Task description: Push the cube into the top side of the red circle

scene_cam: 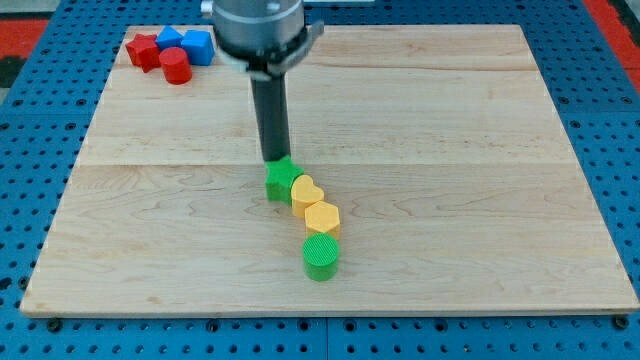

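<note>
The red circle, a red cylinder, stands at the board's top left corner. A blue cube sits just to its upper right, touching or nearly touching it. A red star-shaped block lies to the circle's upper left and another blue block sits behind it. My tip is near the board's middle, at the top edge of a green block, far to the lower right of the cube and the circle.
A chain of blocks runs down from the green block: a yellow heart, a yellow hexagon, and a green cylinder. The wooden board lies on a blue pegboard surface.
</note>
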Motion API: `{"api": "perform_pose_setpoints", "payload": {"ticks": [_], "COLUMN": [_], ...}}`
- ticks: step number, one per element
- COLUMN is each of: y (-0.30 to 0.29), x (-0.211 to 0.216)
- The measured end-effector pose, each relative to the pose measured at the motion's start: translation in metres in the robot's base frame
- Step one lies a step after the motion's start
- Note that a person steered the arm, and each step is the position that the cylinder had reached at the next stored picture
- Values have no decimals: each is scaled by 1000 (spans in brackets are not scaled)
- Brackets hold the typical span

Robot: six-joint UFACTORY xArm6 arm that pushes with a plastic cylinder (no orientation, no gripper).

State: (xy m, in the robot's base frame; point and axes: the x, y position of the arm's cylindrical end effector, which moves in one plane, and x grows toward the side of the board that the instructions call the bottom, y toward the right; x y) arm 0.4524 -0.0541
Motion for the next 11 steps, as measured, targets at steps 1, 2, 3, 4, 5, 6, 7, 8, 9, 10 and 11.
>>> {"api": "perform_pose_setpoints", "payload": {"ticks": [1, 2, 3, 4, 5, 6, 7, 8, 9, 10, 11], "y": [0, 0, 16, 19, 16, 13, -39, -79, -111, -128, -134], "x": [-4, -16, -87, -139, -172, -192, -209, -227, -243, -250, -250]}}
